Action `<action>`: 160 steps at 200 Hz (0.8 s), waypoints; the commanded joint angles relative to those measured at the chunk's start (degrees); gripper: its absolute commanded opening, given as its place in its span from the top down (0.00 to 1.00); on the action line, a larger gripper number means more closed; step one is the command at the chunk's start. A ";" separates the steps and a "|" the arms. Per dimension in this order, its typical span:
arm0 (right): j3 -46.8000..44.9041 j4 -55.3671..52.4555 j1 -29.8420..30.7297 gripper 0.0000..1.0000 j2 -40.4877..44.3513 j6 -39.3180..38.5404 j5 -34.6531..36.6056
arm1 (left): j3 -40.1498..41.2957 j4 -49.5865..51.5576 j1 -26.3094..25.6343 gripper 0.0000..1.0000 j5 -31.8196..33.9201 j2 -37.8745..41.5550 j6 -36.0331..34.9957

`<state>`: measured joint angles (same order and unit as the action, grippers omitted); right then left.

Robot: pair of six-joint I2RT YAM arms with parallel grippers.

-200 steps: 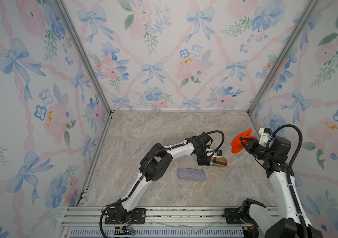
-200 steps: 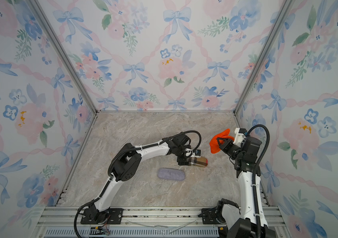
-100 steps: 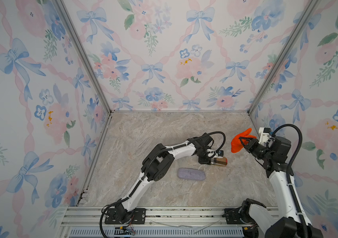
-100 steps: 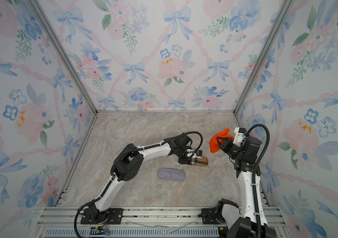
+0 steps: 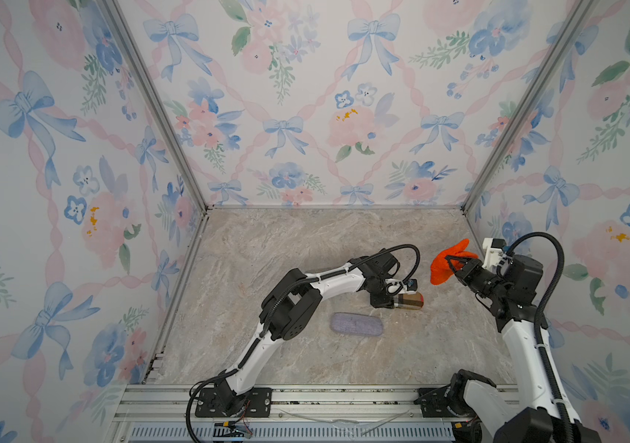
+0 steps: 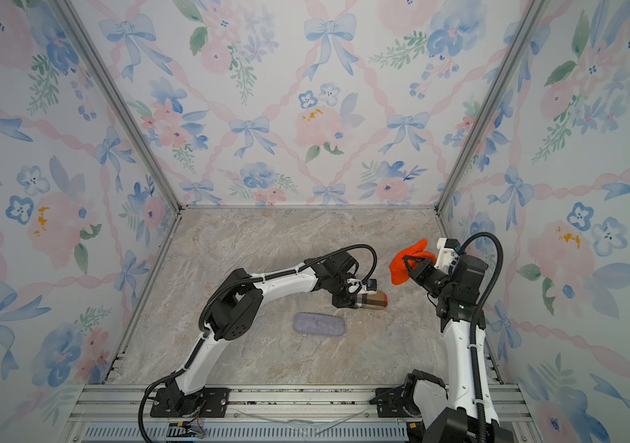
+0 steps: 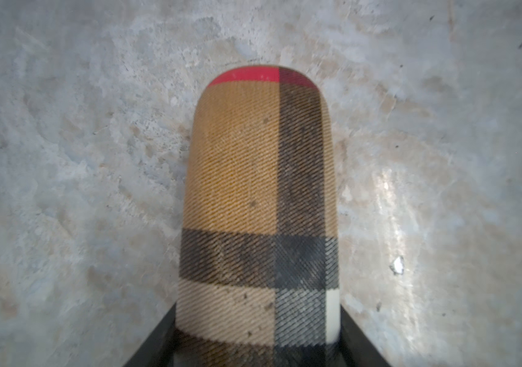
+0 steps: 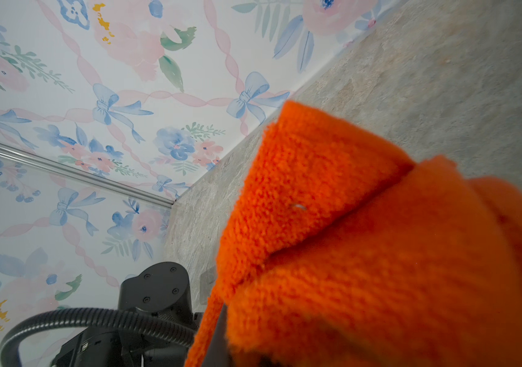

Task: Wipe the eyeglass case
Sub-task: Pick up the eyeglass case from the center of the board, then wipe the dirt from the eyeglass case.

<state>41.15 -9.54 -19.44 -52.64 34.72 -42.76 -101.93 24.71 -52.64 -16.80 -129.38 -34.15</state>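
Left gripper (image 5: 393, 300) clamped on 1 end of plaid case (image 5: 412, 301), low at the table (image 5: 305, 245), contact unclear. Right gripper (image 5: 454, 267) pinched shut on raised orange cloth (image 5: 441, 273), near the case. Best: steady case, press cloth flat, stroke lengthwise. Grey pouch (image 5: 357, 324) near.

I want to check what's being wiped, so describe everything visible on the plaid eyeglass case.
The plaid eyeglass case is an oblong, round-ended case in tan woven fabric with black check bands, a white stripe and a red far end, dotted with dark specks. The left gripper is shut on one end, holding it level, low over the table; contact there is unclear.
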 commanded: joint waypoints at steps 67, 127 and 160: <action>10.14 -14.03 14.61 1.00 2.63 -5.23 -0.68 | 1.07 -0.97 6.28 0.92 -8.00 18.76 24.56; 17.12 -9.47 32.51 1.00 -4.88 -2.74 5.57 | 7.21 -3.33 0.21 0.91 12.80 23.72 18.46; 19.32 -16.12 29.22 1.00 -8.87 -6.92 6.88 | 19.81 -16.85 -1.63 0.94 16.75 32.41 16.14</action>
<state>57.69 -24.67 12.40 -59.29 30.59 -39.79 -89.45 18.13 -51.72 -2.68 -105.01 -13.69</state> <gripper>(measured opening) 0.087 0.601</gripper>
